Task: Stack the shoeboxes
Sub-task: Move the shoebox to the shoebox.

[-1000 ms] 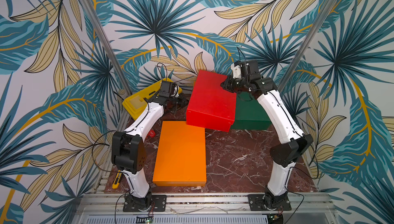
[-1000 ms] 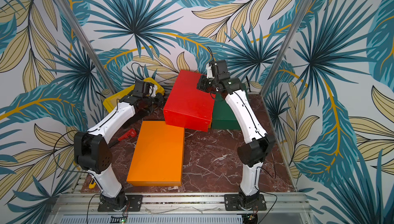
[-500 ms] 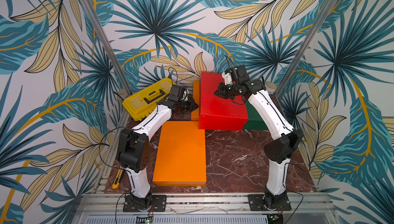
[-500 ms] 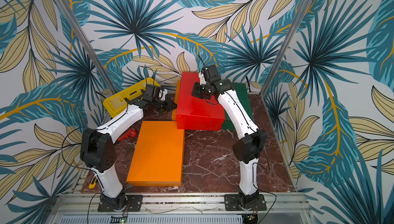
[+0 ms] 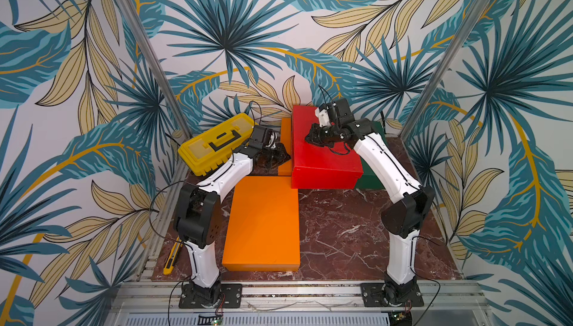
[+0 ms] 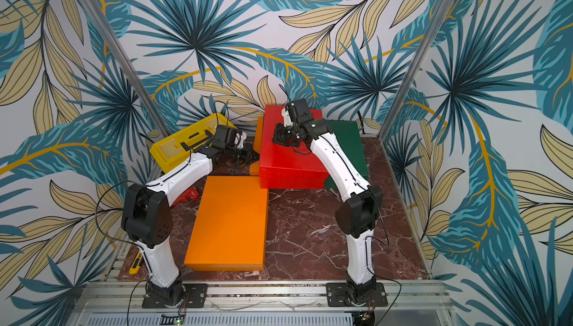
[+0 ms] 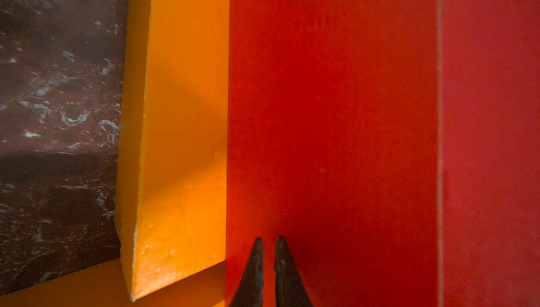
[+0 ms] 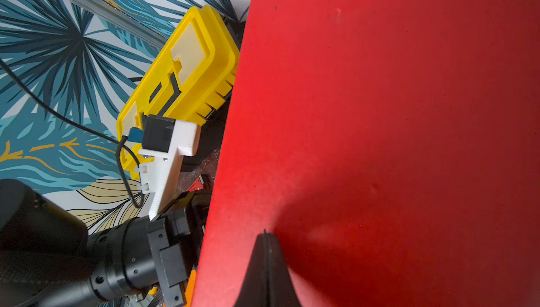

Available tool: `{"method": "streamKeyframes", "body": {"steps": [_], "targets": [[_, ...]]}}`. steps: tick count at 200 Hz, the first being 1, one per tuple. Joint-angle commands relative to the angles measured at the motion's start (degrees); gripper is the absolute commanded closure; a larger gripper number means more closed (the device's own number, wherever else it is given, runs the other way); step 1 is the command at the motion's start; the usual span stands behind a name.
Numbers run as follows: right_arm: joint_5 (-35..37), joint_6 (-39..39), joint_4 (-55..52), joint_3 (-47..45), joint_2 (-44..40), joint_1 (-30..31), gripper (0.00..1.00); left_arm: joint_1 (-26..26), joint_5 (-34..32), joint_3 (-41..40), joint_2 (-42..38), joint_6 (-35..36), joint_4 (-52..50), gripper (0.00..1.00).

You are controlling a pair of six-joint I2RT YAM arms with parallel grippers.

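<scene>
The red box sits at the back of the worktop, offset on an orange box, beside the green box. Both grippers are pinched together, holding nothing: the left gripper is at its side and the right gripper on its plain matte lid. I'd nudge it gently until the edges line up.

Recorded: plain red shoebox; front orange shoebox and rear orange shoebox; dark green shoebox; yellow toolbox, black handle; maroon white-veined marble counter; teal-and-tan leaf-patterned wallpaper.
</scene>
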Motion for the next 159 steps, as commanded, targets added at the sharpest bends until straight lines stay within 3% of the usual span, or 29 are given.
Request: {"method": "streamKeyframes", "body": {"steps": [1, 51, 94, 159], "targets": [[2.10, -1.03, -3.87, 0.63, -0.53, -0.04, 1.00, -0.42, 1.35, 3.00, -1.98, 1.41, 1.47, 0.88], [2.52, -1.14, -3.79, 3.10, -3.59, -6.02, 1.00, 4.14, -0.50, 8.14, -1.36, 3.08, -0.54, 0.88], [2.53, -3.40, -7.04, 14.06, 2.91, -6.94, 1.00, 5.80, -0.46, 15.47, 5.15, 3.55, -0.56, 0.88], [-10.15, 2.61, 3.12, 20.12, 13.80, -6.68, 1.00, 5.77, 2.60, 26.52, 18.10, 0.66, -0.54, 0.89]]}}
